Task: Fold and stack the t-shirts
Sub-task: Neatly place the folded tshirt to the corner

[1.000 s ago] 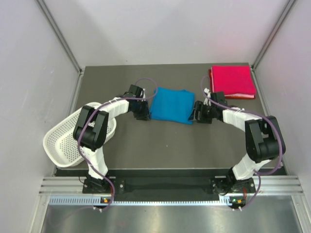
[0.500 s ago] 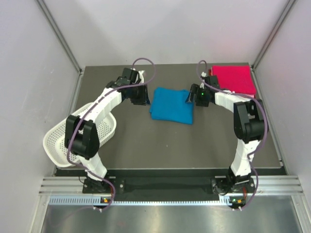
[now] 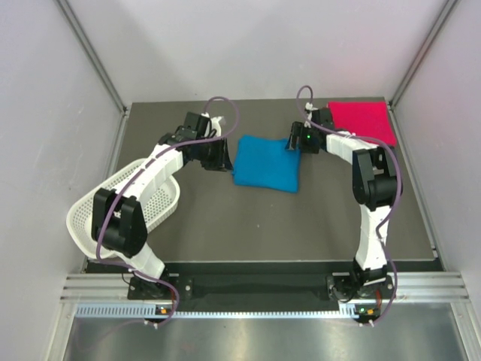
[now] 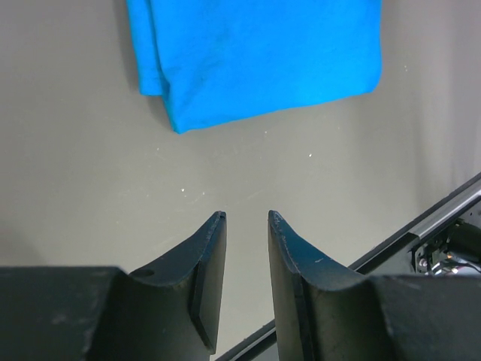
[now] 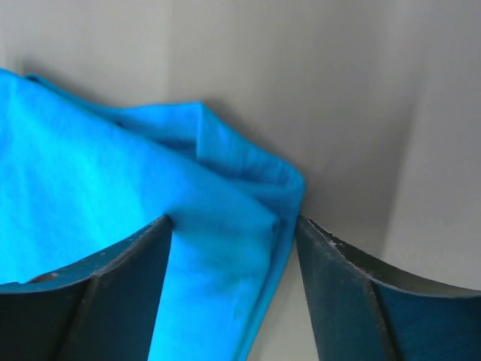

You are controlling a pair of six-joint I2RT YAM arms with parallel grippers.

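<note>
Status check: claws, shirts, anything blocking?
Left claw narrowly open, empty, short of blue shirt. Right claw open, straddling its folded corner. Pink shirt folded far right, apart; not stacked. Nothing in the way.

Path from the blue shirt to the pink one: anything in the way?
No loose object. Only the right arm lies across the table between the blue shirt and the pink shirt. The right gripper is open around the blue shirt's corner.
</note>
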